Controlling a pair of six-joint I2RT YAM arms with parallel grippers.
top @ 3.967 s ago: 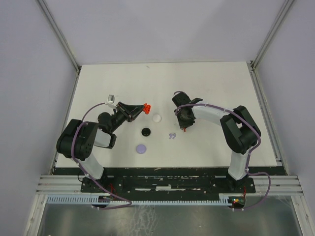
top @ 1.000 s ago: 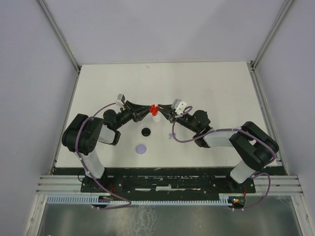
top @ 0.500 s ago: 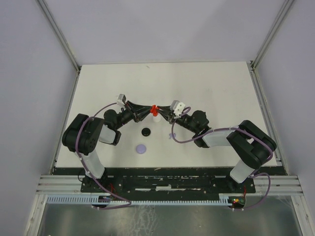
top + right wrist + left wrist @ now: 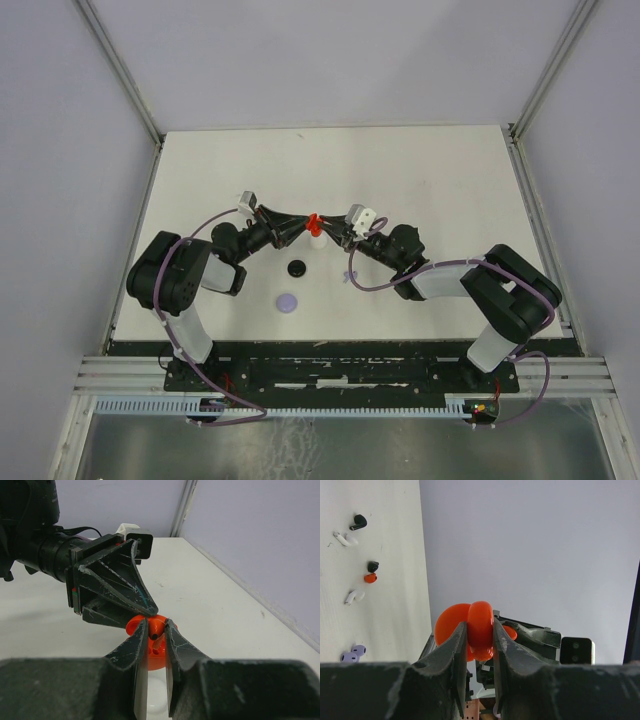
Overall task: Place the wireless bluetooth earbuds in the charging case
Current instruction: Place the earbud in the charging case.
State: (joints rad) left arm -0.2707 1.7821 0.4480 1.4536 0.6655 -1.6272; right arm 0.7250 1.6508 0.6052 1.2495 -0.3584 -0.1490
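My left gripper (image 4: 303,222) is shut on the open red charging case (image 4: 313,220) and holds it above the table; in the left wrist view the case (image 4: 480,627) sits between the fingers. My right gripper (image 4: 330,226) meets it from the right, shut on a red earbud (image 4: 154,630) right at the case's (image 4: 134,626) open cavity. Loose earbuds lie on the table in the left wrist view: black (image 4: 360,521), white (image 4: 341,539), black (image 4: 373,566), red (image 4: 370,578), white (image 4: 352,597) and lavender (image 4: 352,654).
A white disc (image 4: 318,240) lies under the two grippers and also shows in the right wrist view (image 4: 155,695). A black disc (image 4: 297,267) and a lavender disc (image 4: 288,301) lie nearer the arms. Lavender earbuds (image 4: 350,275) lie under the right arm.
Four seconds ago the grippers were apart; the right gripper has since come to the red case. In the last second it has edged a little left, closer to the case.
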